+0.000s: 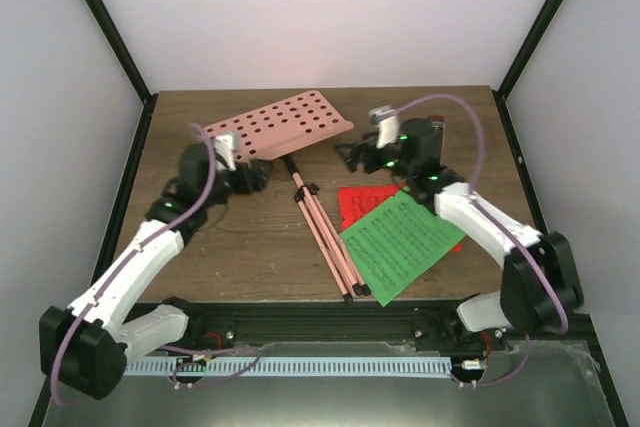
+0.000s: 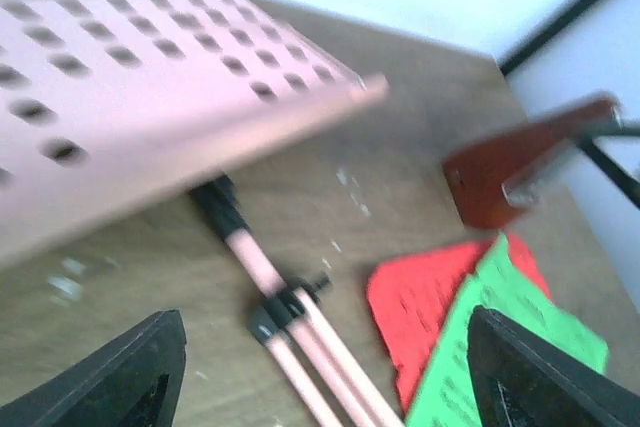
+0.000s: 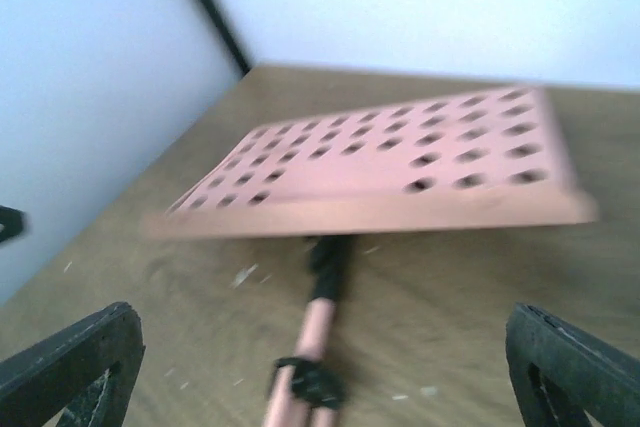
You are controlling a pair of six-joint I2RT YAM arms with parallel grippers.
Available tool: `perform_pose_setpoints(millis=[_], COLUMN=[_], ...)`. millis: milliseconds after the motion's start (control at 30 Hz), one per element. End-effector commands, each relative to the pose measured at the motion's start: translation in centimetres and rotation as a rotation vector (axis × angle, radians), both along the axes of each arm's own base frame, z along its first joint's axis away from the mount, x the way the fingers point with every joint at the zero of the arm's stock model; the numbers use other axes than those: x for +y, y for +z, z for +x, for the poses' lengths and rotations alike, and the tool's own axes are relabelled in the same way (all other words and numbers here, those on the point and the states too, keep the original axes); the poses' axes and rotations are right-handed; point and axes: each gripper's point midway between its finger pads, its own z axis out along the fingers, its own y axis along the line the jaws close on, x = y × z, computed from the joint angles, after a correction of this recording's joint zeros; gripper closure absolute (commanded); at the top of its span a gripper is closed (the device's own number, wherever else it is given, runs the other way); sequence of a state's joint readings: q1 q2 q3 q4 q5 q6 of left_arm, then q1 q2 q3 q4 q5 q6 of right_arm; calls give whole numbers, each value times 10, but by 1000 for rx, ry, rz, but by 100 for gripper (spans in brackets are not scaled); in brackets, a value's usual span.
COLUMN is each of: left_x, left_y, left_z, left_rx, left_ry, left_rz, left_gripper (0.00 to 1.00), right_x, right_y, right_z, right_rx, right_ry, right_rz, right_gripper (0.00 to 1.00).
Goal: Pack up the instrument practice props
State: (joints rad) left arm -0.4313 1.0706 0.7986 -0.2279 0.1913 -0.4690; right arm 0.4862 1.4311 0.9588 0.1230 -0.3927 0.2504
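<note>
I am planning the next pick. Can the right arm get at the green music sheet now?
Probably yes. The green sheet lies on top of the red sheet, nothing lies on it, and the right end effector is open and empty nearby.

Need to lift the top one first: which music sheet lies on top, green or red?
The green music sheet: it overlaps the red music sheet, of which mostly the far part shows from under it.
</note>
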Motion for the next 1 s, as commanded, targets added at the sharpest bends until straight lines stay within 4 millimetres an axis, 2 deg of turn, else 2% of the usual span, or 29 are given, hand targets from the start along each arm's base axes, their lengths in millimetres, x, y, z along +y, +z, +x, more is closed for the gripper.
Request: perform_pose_setpoints(millis=[0,67,100,200,300,333,433,533,700,733,767,800,967], left_x=[74,115,146,201,241,249,273,287,286,283,280,276,261], left_y=[34,46,51,59,46,32,3,-22,-67,-72,-79,-81,-68], left_z=[14,22,26,32,35,34,28,14,8,11,12,13,24], left_rx=[-80,-96,-101,-110,-113,-98,-124,-165,-211,-231,-238,-255,-389], left_ry=[88,181,263,424,567,603,742,834,835,819,806,796,729], left_rz=[90,50,29,-37,-73,-73,-11,55,120,144,158,161,206], left_gripper=[21,21,21,20,20,20,19,17,11,11,11,11,9], right_x=[-95,-137,-160,-233,-278,-286,-298,-307,-311,-311,-312,-312,-306], right_y=[34,40,42,36,27,23,9,-3,-25,-36,-35,-42,-45], right_z=[12,12,11,3,-8,-11,-22,-37,-63,-69,-74,-76,-72], right_rx=[-53,-83,-94,-74,-80,-93,-167,-266,-423,-434,-475,-469,-505], right_ry=[-232,-336,-395,-582,-738,-780,-856,-920,-978,-987,-994,-1000,-956], right_rz=[7,-22,-33,-22,-20,-36,-68,-60,-6,2,17,14,-21], right_gripper=[0,0,0,0,0,0,0,0,0,0,0,0,0])
